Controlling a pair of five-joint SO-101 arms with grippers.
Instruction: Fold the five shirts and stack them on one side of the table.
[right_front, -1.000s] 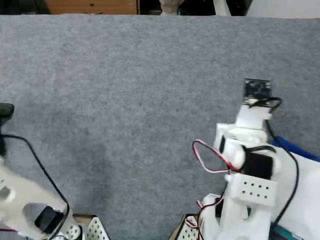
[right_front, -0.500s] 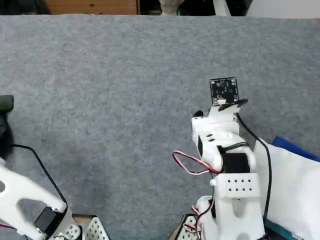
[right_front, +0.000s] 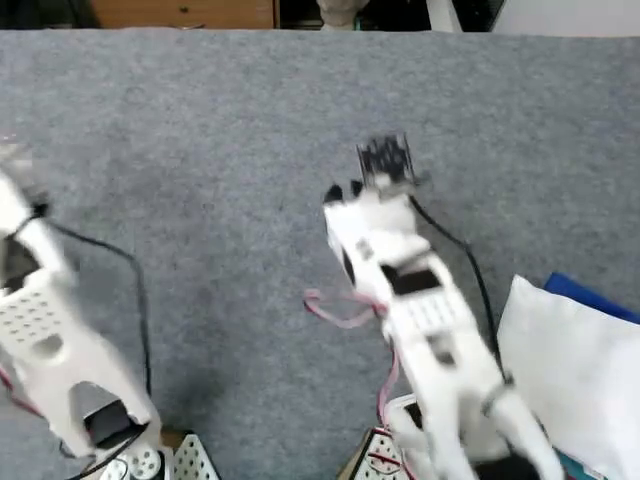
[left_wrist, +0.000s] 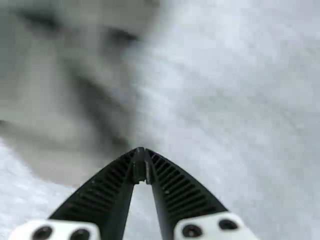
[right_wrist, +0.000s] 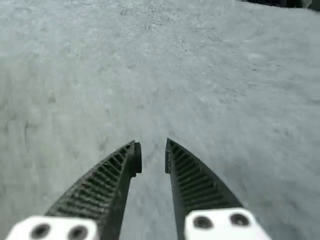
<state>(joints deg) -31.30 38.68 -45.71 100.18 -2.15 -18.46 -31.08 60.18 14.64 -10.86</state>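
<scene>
- The pile of white folded shirts (right_front: 575, 370) lies at the near right corner of the grey felt-covered table (right_front: 200, 150). The right and lower edges of the high view cut it off, so how many shirts it holds cannot be told.
- A strip of blue cloth (right_front: 592, 297) shows along the pile's far edge.
- The white right arm (right_front: 410, 290) is smeared in the high view and covers the pile's near left corner.
- The white left arm (right_front: 40, 330) is smeared too, at the table's left edge.
- In the left wrist view a grey-brown blur (left_wrist: 65, 75) cannot be made out.
- The left gripper (left_wrist: 140, 170) has its black ribbed fingers pressed together at the tips, holding nothing.
- The right gripper (right_wrist: 152, 157) stands a narrow gap apart over the felt, holding nothing.
- Since a second ago the right arm has swung from beside the pile toward the table's middle, uncovering more of the shirts. The left arm has come lower, moving from the near left corner along the left edge.
</scene>
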